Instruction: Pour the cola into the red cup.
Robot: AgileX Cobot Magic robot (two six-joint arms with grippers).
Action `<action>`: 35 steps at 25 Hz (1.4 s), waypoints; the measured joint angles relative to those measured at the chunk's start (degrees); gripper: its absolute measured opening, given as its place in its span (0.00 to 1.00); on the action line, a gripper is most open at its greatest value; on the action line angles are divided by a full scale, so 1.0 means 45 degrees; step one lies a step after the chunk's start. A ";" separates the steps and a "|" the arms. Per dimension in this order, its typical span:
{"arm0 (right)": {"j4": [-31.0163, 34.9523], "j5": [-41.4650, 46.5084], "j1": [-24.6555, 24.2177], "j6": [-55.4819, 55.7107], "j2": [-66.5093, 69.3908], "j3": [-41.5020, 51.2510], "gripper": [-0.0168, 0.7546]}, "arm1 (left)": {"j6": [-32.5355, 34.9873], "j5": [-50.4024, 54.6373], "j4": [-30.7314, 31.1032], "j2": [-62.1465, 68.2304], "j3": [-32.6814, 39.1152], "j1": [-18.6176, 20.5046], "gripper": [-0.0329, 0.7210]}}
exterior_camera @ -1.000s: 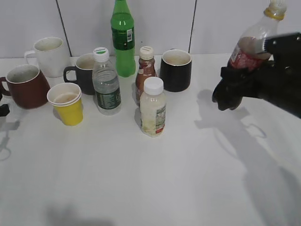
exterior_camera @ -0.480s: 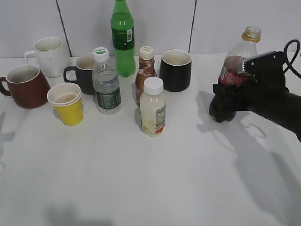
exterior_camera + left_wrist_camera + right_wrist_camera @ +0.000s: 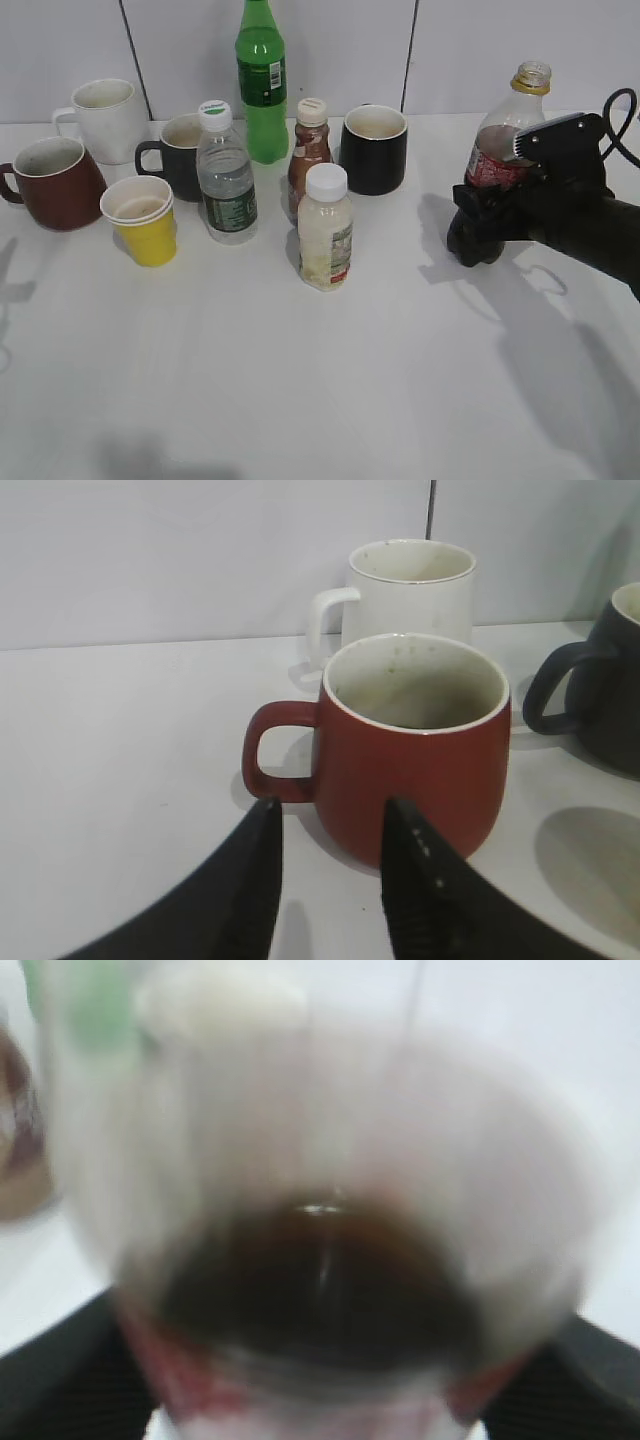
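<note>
Currently five bottles and five cups. Right gripper (image 3: 490,205) clenches the capped clear plastic cola bottle (image 3: 500,140), its base on the table; left gripper (image 3: 330,865) gapes before the maroon ceramic mug (image 3: 415,745).

White table (image 3: 300,400) (pale panelled wall (image 3: 480,50))

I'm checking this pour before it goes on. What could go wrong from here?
The cola in the right gripper still has its cap on, so tilting it would pour nothing. The red cup sits far left, past the black mug and standing bottles, which the arm might knock crossing over.
</note>
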 joint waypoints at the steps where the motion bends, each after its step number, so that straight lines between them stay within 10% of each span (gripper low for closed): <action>1: 0.0000 0.0000 0.0000 0.0000 0.0000 0.0000 0.66 | 0.0000 0.0009 0.0015 0.0000 0.0000 0.0000 0.40; 15: 0.0000 -0.0214 0.0000 0.0000 -0.1219 -0.0236 0.86 | -0.0061 0.2229 0.0114 -0.2234 -0.0072 0.0000 0.40; 35: -0.1566 1.2477 0.2162 0.3385 -0.9335 -0.4192 0.86 | -0.1636 2.5094 -0.2318 -1.5635 -0.6017 -0.2204 0.40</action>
